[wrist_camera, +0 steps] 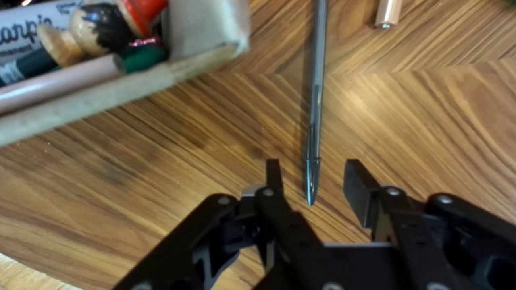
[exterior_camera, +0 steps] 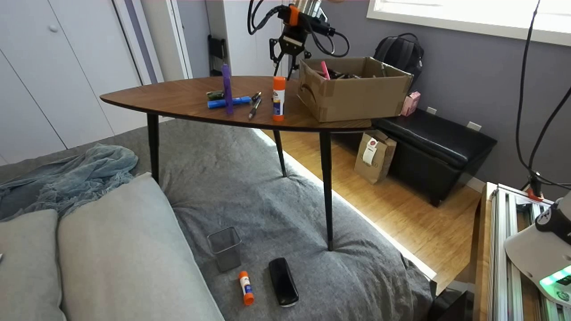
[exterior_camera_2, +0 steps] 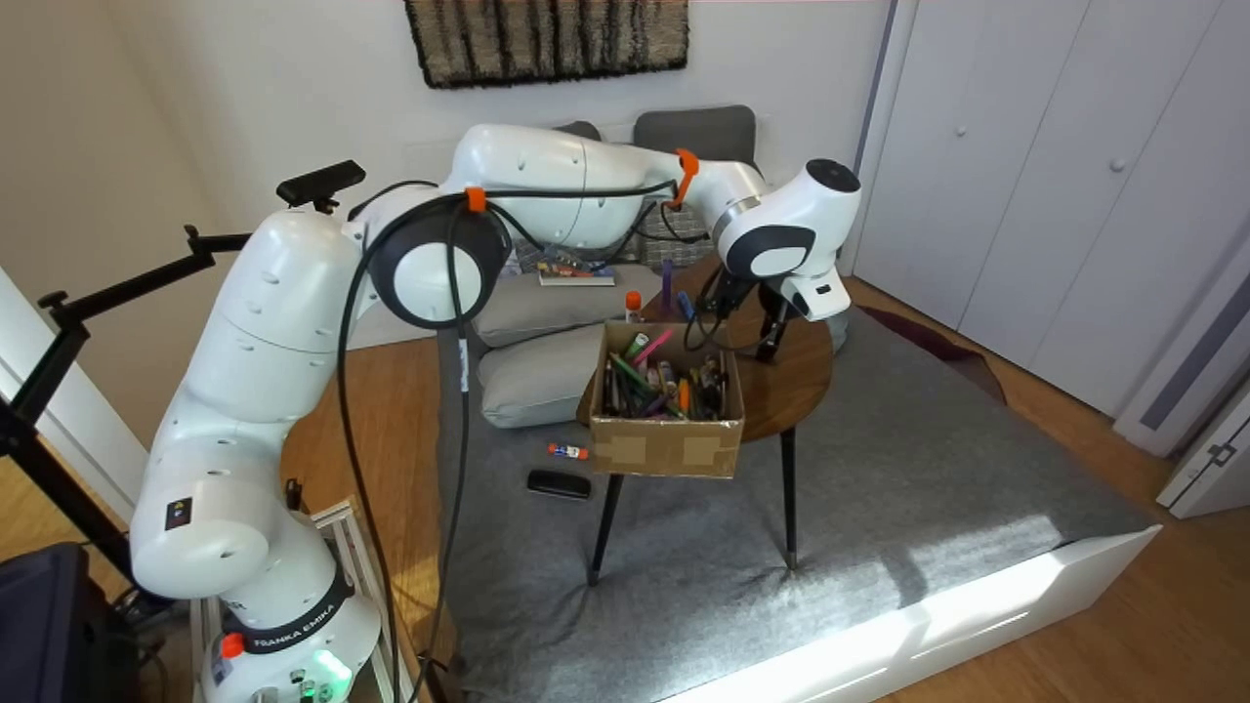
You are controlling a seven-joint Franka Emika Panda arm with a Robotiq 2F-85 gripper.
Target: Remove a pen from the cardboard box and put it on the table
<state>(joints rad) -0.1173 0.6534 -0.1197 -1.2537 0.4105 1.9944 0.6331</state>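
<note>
The pincer (wrist_camera: 313, 177) is hanging spread over the counter (exterior_camera: 165, 96), its two fingers flanking the tapered end of a slender grey pen (wrist_camera: 316, 108), with gaps showing on both sides in the wrist view. The pen is lying on the counter, near the cardboard box (exterior_camera: 363, 101), which is standing near the edge and holding assorted pens and markers (exterior_camera_2: 674, 381); elsewhere on the same surface, a blue marker (exterior_camera: 217, 103) is lying and an orange-capped glue stick (exterior_camera: 279, 99) is standing upright
</note>
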